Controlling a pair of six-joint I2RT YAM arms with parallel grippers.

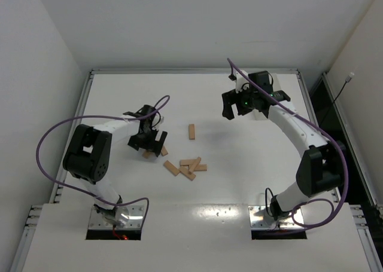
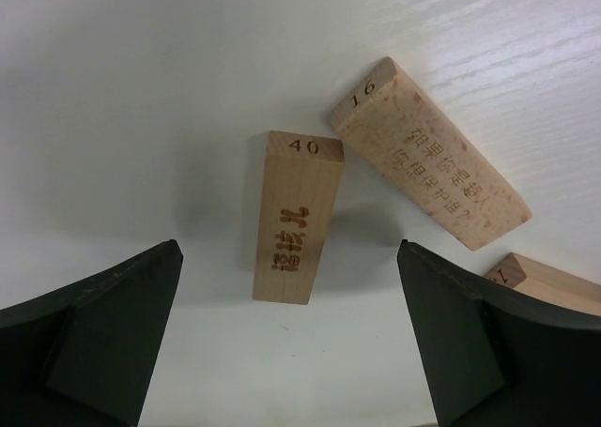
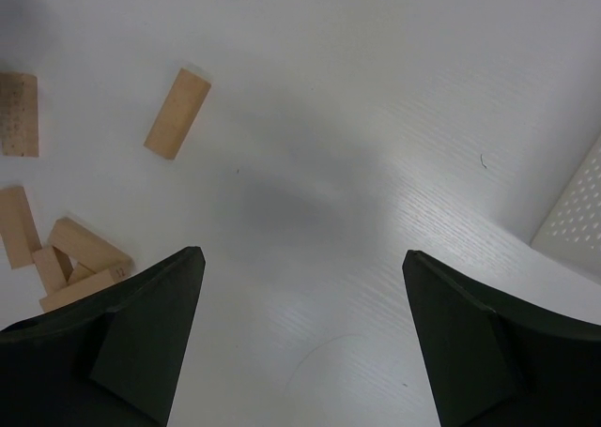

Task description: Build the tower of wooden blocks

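Left gripper (image 1: 149, 143) jaws apart, straddling one wood block (image 2: 293, 216) lying flat on the table (image 1: 239, 182), clear of both fingers. Right gripper (image 3: 300, 258) jaws apart above bare table. Remaining blocks (image 1: 188, 167) heaped nearby, apparently overlapping.

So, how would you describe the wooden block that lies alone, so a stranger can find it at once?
On the white table, seen from above, find the loose cluster of small light-brown oblong wooden blocks near the middle. Beyond it, toward the far edge, lies a single block of the same kind. It lies clearly apart from the rest, its long side pointing to that far edge.
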